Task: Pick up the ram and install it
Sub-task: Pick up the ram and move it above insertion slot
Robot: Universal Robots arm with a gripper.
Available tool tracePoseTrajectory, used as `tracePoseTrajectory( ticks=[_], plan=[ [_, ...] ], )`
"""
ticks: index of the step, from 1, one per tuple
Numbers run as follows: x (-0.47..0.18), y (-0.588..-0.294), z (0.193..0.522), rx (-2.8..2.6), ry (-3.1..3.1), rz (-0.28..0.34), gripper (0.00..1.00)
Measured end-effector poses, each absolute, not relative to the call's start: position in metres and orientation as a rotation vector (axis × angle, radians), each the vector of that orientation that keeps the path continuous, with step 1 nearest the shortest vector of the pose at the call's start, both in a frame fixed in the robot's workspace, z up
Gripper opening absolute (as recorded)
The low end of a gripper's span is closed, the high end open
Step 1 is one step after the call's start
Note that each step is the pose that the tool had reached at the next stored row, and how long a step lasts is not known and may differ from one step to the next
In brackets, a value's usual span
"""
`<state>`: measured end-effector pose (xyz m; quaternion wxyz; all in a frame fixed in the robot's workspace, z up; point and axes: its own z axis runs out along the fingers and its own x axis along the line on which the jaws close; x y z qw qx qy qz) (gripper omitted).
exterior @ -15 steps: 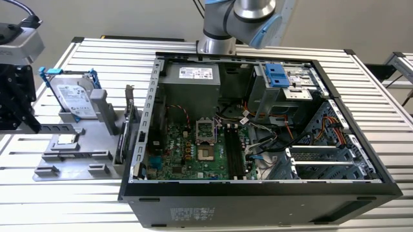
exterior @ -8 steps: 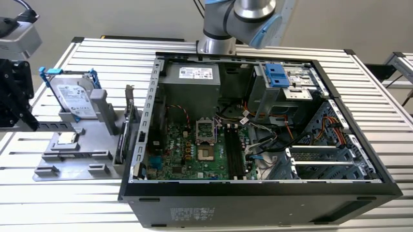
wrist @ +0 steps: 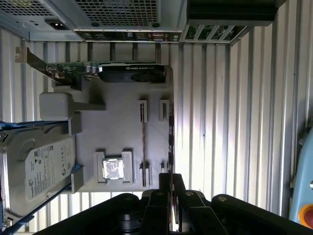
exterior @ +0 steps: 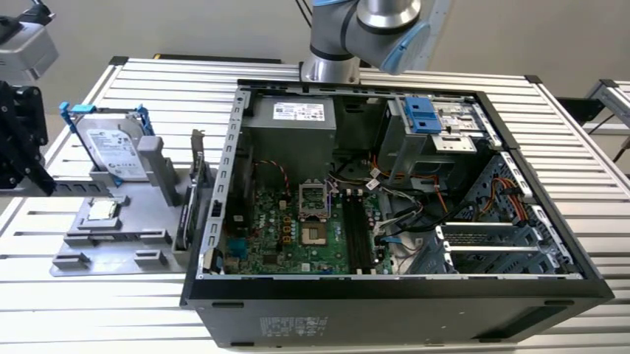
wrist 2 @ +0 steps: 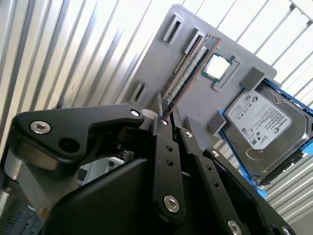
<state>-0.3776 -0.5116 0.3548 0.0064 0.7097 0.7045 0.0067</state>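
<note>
The tool (wrist 2: 168, 112) appears clenched on the near end of the thin, dark ram (wrist 2: 190, 68), lifted clear of the grey holder (wrist 2: 146, 56).

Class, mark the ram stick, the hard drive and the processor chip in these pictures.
ram stick (wrist 2: 191, 71): second wrist view, halfway along its dark board.
hard drive (wrist 2: 261, 120): second wrist view, on its white label.
processor chip (wrist 2: 217, 67): second wrist view, centre of its metal lid.
</note>
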Motion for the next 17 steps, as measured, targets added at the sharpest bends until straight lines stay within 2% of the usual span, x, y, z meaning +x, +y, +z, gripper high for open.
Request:
tracePoseTrajectory(
  ticks=[17],
  plan=[
    [-0.377, -0.512, 0.373, 2.221, 2.204, 0.021, 0.00]
  ],
)
